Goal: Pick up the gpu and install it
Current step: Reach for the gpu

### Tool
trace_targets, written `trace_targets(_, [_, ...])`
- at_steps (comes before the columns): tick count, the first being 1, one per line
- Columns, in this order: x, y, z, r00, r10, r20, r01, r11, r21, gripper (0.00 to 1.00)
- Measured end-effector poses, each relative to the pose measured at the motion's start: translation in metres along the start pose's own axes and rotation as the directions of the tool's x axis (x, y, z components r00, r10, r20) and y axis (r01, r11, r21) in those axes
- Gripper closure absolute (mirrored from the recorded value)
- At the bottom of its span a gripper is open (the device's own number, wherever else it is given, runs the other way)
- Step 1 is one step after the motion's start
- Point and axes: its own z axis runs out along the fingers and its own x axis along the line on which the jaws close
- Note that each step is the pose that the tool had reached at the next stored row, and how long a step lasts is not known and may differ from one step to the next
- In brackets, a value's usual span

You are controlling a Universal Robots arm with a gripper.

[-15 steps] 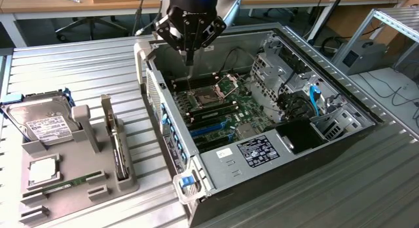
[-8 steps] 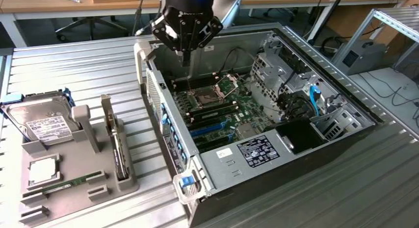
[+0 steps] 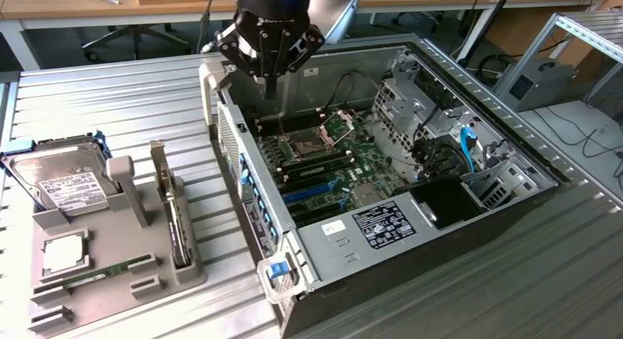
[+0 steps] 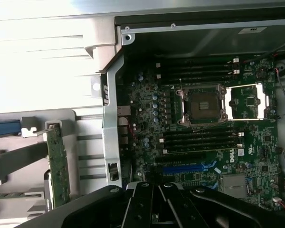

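Note:
The gpu (image 3: 173, 221) stands on edge in a slot of the grey holder tray (image 3: 122, 281), its silver end bracket sticking up. In the wrist view the gpu (image 4: 58, 165) is a thin green card seen edge-on, outside the case wall. My gripper (image 3: 270, 87) hangs above the far corner of the open computer case (image 3: 389, 237), to the exterior view's right of the gpu and well apart from it. Its black fingers (image 4: 142, 202) are shut together with nothing between them. Below it lies the green motherboard (image 4: 204, 142) with its bare CPU socket (image 4: 203, 105).
The tray also carries a silver hard drive (image 3: 63, 182), a CPU chip (image 3: 64, 255) and a long memory stick (image 3: 98, 270). Blue expansion slots (image 3: 314, 189) sit on the motherboard; cables and drive cages (image 3: 457, 146) crowd the case's right half. The case wall (image 4: 111, 118) stands between tray and board.

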Motion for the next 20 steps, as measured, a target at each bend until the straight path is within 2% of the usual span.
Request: trace_targets(20, [0.035, -0.0026, -0.0008, 1.0, 0.0, 0.0, 0.0, 1.0, 0.0001, 0.89])
